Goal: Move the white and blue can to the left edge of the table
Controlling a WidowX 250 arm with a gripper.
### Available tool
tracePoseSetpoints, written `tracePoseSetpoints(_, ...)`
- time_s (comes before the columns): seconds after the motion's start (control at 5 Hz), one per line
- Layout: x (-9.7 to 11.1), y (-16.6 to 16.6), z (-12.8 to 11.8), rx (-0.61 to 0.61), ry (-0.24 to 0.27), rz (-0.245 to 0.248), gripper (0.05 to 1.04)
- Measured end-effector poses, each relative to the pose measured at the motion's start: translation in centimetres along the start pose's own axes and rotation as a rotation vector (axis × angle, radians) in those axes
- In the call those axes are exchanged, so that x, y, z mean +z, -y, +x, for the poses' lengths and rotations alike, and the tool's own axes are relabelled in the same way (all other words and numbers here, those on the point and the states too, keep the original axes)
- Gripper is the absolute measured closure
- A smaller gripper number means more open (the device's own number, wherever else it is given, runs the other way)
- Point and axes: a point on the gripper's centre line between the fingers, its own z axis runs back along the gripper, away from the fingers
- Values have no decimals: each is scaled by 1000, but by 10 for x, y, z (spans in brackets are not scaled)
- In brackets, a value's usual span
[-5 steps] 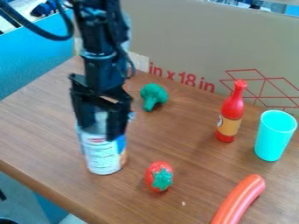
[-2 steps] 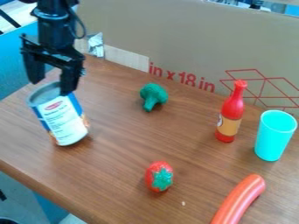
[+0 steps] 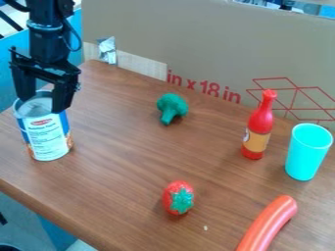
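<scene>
Can (image 3: 48, 138) upright on the bench (image 3: 131, 169) at far left, with the gripper's (image 3: 43, 105) fingers apart about its rim, suggests a placing or regrasping step, the next move calling for level, untipping motion.

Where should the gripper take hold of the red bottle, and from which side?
I would grip the red bottle around its upper body, below the narrow neck, coming down from above. It stands upright and widens there, and its slim top should leave room to descend. Keep clear of the turquoise cup beside it.
</scene>
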Motion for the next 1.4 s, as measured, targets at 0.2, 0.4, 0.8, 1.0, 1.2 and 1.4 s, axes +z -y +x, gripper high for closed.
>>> tracePoseSetpoints(0.2,-1,-11,5,28,-27,5,82)
tracePoseSetpoints(0.4,4,-27,7,52,-45,17,82)
tracePoseSetpoints(0.8,7,-49,4,80,-55,35,82)
tracePoseSetpoints(1.0,12,-39,3,49,-3,0,82)
tracePoseSetpoints(1.2,37,-20,-5,-36,110,-64,82)
tracePoseSetpoints(1.4,62,1,-20,-174,233,-166,82)
